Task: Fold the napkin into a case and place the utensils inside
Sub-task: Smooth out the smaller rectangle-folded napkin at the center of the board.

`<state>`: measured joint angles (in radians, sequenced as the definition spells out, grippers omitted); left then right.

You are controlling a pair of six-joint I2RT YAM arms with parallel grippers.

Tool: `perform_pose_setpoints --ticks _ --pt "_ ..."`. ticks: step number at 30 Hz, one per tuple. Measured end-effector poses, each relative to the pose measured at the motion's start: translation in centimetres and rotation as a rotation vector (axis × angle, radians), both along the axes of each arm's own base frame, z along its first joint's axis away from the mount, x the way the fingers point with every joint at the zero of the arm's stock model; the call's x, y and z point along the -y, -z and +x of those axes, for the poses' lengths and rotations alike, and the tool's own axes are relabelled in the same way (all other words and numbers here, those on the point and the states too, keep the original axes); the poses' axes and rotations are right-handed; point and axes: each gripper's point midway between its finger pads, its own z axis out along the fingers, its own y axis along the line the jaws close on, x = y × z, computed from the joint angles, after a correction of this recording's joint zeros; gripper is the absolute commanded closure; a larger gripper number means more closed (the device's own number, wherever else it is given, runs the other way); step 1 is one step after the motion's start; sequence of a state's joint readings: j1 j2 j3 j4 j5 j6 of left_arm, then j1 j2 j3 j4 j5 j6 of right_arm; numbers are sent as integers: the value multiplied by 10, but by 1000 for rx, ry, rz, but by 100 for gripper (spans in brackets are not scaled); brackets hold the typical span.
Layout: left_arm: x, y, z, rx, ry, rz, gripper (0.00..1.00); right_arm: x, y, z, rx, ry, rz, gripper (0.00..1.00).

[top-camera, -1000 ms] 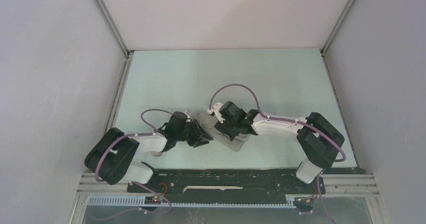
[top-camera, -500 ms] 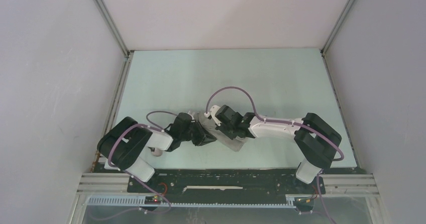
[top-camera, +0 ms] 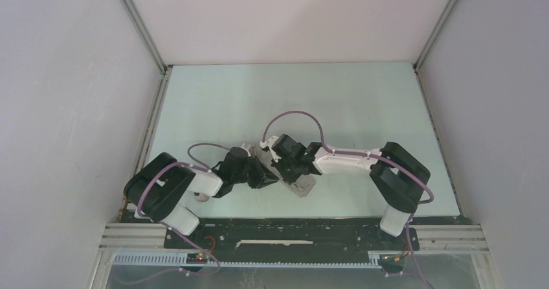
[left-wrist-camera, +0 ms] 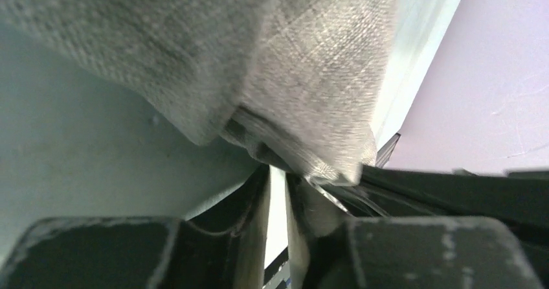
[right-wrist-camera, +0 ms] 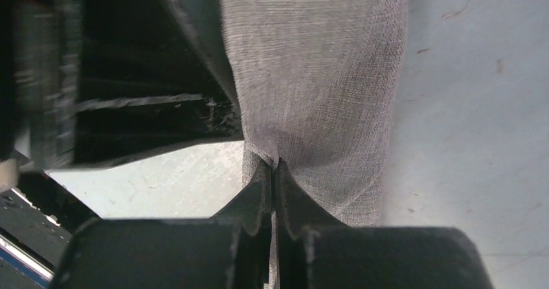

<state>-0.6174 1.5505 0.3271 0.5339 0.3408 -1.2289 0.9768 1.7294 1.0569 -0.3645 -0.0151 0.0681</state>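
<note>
Top external: pale-green table (top-camera: 362,94), white walls (top-camera: 58,94).

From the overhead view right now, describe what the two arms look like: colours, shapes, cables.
Both the left arm and right arm have a white link between bulky black joint housings. A thin purple cable loops along each. The left end effector and right end effector are black with two tapering fingers.

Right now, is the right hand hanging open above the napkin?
No, the right hand is shut, its tips pinching a pucker of the napkin.
</note>
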Motion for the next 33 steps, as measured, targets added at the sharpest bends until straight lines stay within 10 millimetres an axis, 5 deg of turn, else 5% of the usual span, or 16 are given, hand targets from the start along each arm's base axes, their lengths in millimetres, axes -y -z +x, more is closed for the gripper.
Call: perform_pose_setpoints --ticks 4,8,13,18,26,33 --pt "-10 -9 -8 41 9 15 58 2 11 -2 -52 28 -11 94" --pt "-30 -23 -14 83 5 44 69 3 11 -1 -81 51 6 90" --pt "-51 -55 8 158 -41 59 84 2 10 -2 -93 58 13 83" --pt "-30 -82 48 201 -9 10 91 2 10 -2 -95 68 15 75" --pt "-21 -15 43 46 58 30 94 5 -5 -3 -27 70 -1 41" --pt "-24 -9 44 52 78 16 96 -23 -38 -18 199 -134 -11 38"
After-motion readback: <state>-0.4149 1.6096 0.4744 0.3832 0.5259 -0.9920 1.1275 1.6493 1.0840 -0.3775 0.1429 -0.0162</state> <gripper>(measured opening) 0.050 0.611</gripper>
